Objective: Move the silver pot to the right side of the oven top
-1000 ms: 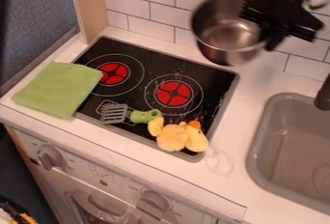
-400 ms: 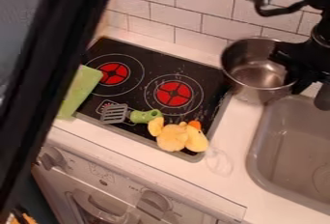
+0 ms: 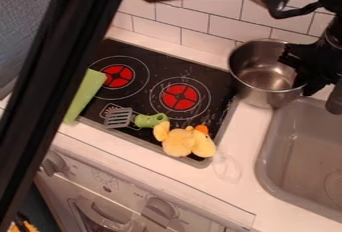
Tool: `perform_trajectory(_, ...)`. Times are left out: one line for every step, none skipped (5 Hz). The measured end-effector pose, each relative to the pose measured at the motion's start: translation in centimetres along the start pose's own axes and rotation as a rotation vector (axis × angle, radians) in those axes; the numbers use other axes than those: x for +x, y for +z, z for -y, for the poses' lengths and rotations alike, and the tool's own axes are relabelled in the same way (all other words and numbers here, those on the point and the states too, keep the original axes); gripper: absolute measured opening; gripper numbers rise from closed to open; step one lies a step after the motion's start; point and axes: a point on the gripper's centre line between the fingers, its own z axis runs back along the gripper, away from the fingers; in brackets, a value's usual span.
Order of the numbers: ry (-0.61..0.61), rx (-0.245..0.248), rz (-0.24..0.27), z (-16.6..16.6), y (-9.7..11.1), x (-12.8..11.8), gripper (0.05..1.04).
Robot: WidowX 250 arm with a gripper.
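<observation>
My gripper (image 3: 299, 71) is at the upper right, at the right side of the silver pot (image 3: 257, 93), and closed on its rim. The pot stands upright with its opening facing up, over the counter strip between the stove and the sink. Its left edge overlaps the right back edge of the black oven top (image 3: 143, 108). Whether its base touches the counter, I cannot tell.
On the oven top's front part lie a grey spatula with green handle (image 3: 120, 117) and a yellow plush duck (image 3: 179, 142). A green cloth (image 3: 87, 93) is at the left, partly behind a black arm link. The sink (image 3: 300, 151) is at the right; a tiled wall is behind.
The pot has moved down and to the right in the view with my gripper, from in front of the tiles. A black arm link now crosses the left side.
</observation>
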Motion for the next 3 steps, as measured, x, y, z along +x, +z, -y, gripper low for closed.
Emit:
perform_trajectory(0.020,0.004,0.003,-0.18,-0.08,-0.07,0.582)
perform_trajectory(0.041,0.009,-0.003,-0.45,0.06,-0.45,0.880)
perform_trajectory(0.064,0.006,0.002,-1.00,0.52,-0.64,1.004)
